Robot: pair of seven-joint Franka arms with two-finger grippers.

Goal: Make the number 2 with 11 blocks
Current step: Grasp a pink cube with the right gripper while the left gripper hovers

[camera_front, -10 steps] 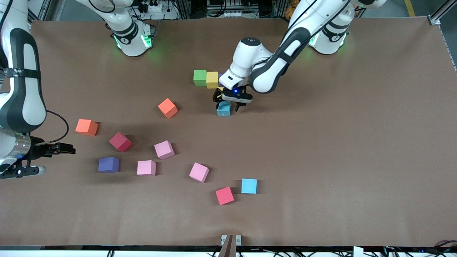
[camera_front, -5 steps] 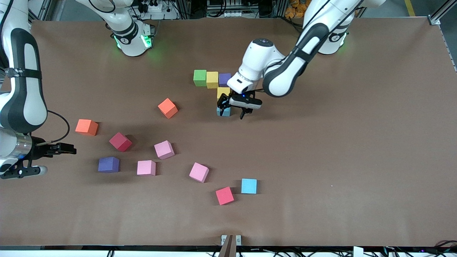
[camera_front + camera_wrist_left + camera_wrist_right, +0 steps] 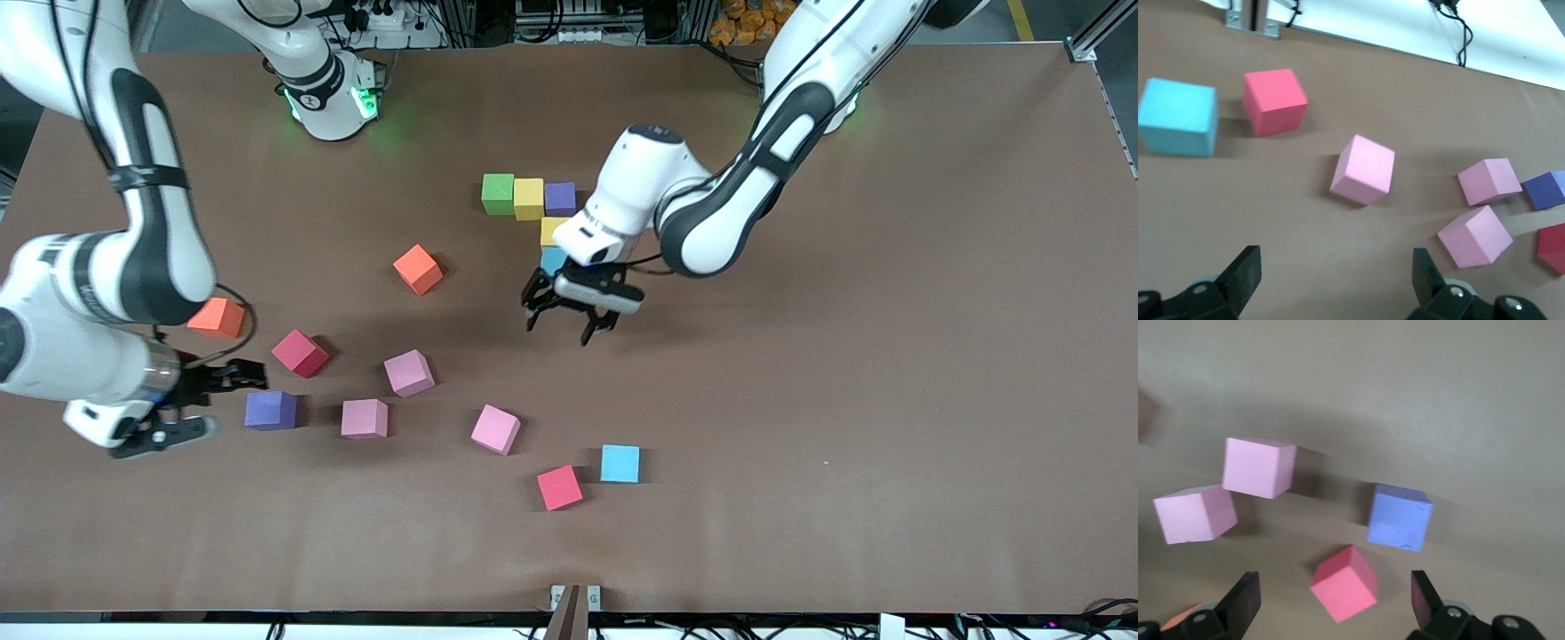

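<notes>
The left arm's white wrist covered part of the light blue block [image 3: 553, 259] in the front view, so only a corner of it showed. The orange block [image 3: 217, 317] at the right arm's end of the counter [image 3: 889, 356] was partly hidden by the right arm. In the right wrist view just an orange corner peeked in at the edge.

The started number 2 lay near the middle of the counter: a green block [image 3: 498, 193], a yellow block [image 3: 528, 198] and a purple block [image 3: 560, 197] touched in a row. A second yellow block [image 3: 552, 231] sat just nearer the front camera than the purple one, and the light blue block sat nearer again.

The left gripper [image 3: 569, 316] hung over bare counter close to the light blue block, not touching it. Its jaws stood wide and held nothing. In the left wrist view a pink block [image 3: 1363, 169] lay ahead of the jaws, with a red block [image 3: 1274, 101] and a light blue loose block [image 3: 1178, 117] farther off.

The right gripper [image 3: 238, 377] was just beside a loose purple block [image 3: 270, 410], with a dark red block [image 3: 300, 353] near. Its jaws were wide too, and empty. In the right wrist view the dark red block lay between the two fingers [image 3: 1243, 603] but well ahead of them.
</notes>
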